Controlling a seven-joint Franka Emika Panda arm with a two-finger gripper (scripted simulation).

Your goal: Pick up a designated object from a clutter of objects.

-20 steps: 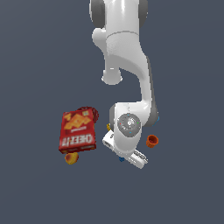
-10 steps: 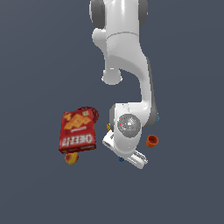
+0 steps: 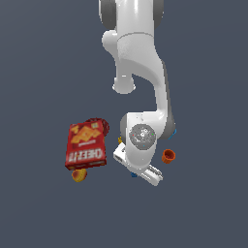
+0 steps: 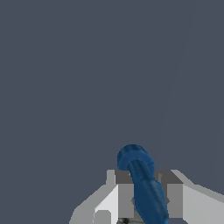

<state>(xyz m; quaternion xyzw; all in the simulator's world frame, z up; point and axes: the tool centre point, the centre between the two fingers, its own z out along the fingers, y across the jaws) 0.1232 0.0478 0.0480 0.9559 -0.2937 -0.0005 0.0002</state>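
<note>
gripper [image 4: 144, 192] fingers clamped on dark-blue piece [image 4: 142, 183]; keep squeeze steady, lift straight, slow; clear orange cup [image 3: 168, 155] beside arm

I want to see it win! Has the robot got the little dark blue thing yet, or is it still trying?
Looks like it's got it: in the wrist view the dark blue piece sits between the tool fingers, something grey and black just below it. In hand: holding it. Whether it's lifted clear I can't tell; the arm hides it near the Cheez-It box.
</note>
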